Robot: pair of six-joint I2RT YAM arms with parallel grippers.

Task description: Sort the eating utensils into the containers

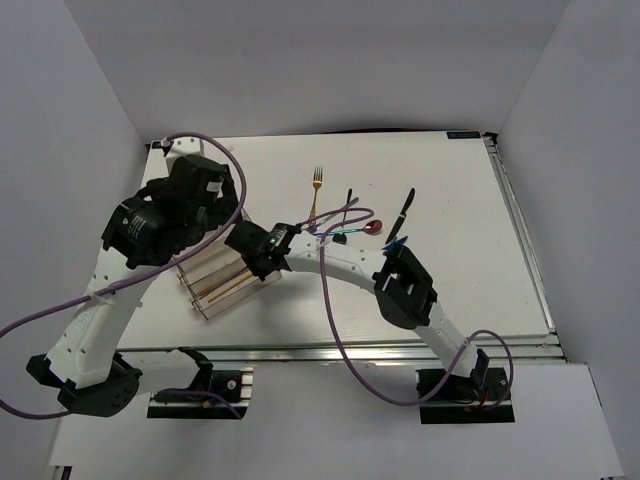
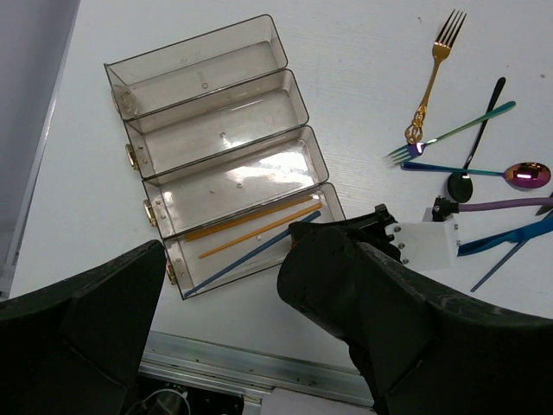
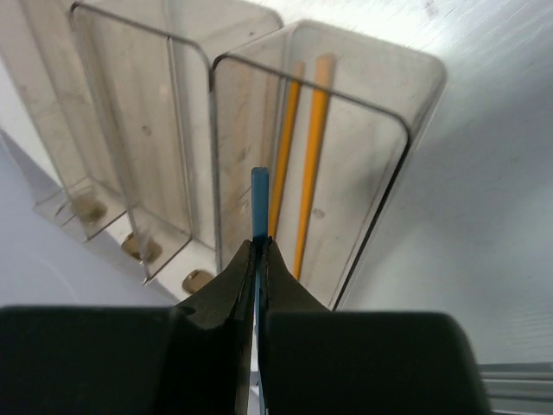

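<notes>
A blue stick (image 3: 259,194) is pinched between the pressed-together fingers of the right gripper (image 3: 259,249). It points ahead along the tray's (image 2: 207,79) end compartment, parallel to two gold sticks (image 3: 312,147). The left gripper (image 2: 226,259) is spread wide above the tray, empty.

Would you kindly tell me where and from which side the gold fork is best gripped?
Probably its slim stem just below the tines, from straight above, jaws across it: the gold fork lies flat, and its ornate end crowds the iridescent fork.
</notes>
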